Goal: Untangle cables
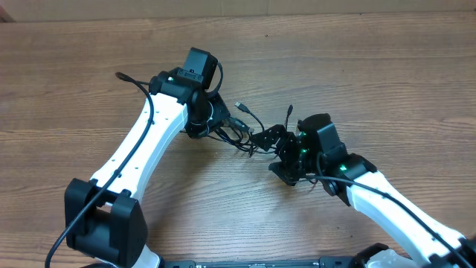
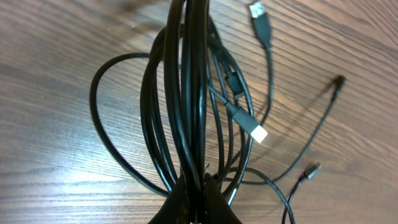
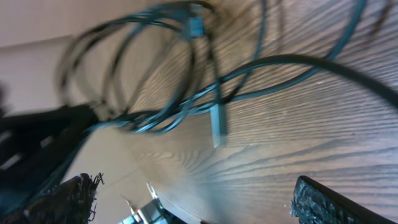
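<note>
Left gripper [image 2: 196, 194] pinched shut on bundle of thin black cables [image 2: 186, 93] at table centre, loops dangling over brown wooden table [image 2: 50, 124], probably to let strands hang apart. Right gripper [image 3: 199, 205] fingers wide, empty, just right of bundle, likely poised for loose silvery-tipped plug [image 2: 258, 132].

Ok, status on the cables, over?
Left gripper shut on the cables. Right gripper open beside the tangle. Plug ends hanging above the table. Right wrist view blurred.
</note>
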### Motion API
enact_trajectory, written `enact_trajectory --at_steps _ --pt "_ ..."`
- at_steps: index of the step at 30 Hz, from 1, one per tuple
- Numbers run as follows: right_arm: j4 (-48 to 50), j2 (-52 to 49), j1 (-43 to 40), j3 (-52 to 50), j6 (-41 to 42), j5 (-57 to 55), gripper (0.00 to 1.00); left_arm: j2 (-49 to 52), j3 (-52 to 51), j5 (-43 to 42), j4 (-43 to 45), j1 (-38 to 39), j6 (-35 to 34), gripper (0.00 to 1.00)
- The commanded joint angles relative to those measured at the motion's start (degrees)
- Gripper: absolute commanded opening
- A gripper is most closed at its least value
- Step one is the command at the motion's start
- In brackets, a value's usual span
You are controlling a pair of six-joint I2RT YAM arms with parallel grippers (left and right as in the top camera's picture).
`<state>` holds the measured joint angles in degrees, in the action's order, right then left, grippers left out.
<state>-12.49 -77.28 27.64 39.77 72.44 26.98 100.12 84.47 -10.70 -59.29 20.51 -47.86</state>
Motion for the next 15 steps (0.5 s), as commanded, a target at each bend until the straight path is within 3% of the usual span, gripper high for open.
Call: enact_trajectory --at_steps 1,15 --pt "2.3 -3.5 0.4 0.6 4.0 1.2 1.0 -4.2 2.5 -1.4 0.0 0.1 5.5 0.04" --pt "12.3 -8.0 0.4 0.6 5.0 7.7 1.0 -9.2 2.5 -9.6 0.0 0.1 5.9 0.04"
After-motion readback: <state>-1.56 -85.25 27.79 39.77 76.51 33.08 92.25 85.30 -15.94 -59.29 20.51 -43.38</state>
